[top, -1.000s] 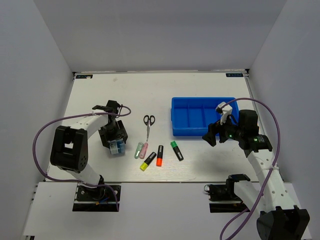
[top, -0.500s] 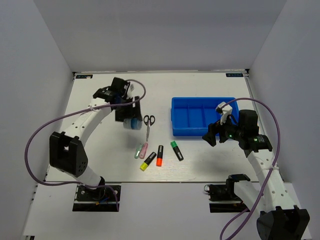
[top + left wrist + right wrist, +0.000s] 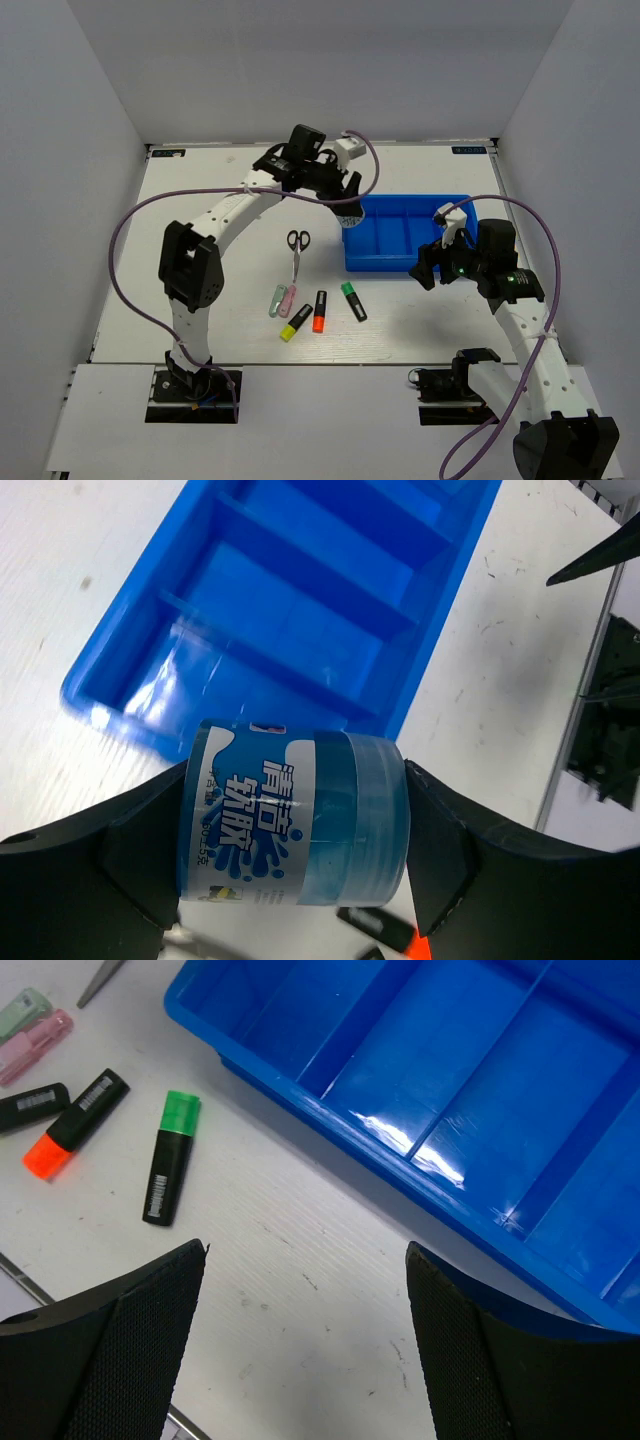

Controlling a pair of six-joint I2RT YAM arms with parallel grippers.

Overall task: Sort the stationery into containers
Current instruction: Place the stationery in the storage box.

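1. Closest to me, the right claw (image 3: 305,1252) hangs over the bench (image 3: 240,335) with its jaws spread wide and only bare bench between them. It sits just in front of the near long wall of the blue tray (image 3: 380,265).
2. In the right wrist view, the green highlighter (image 3: 168,1158) lies flat just past the claw's left finger, with its green cap pointing away towards the tray.
3. A loose cluster of highlighters lies on the bench left of that claw. The yellow highlighter (image 3: 295,323) is nearest. The orange highlighter (image 3: 319,311) is just beside it, and the green one is to the right, a little apart.
4. Just behind the yellow one, the pink highlighter (image 3: 289,299) and the pale green highlighter (image 3: 277,299) lie side by side, touching or nearly so.
5. A little further back, the scissors (image 3: 297,250) lie flat. Their black handles point away from me and their blades point back towards the highlighters.
6. The tray sits right of the scissors, well apart from them. Its long sides run left to right, and dividers split it into several compartments.
7. Furthest off, the left arm reaches across to the tray's left end. The left claw (image 3: 343,200) is pinching the blue-and-white roll (image 3: 295,825) by its flat ends, one finger pressed against each. The roll is held in the air beside the tray's left rim.
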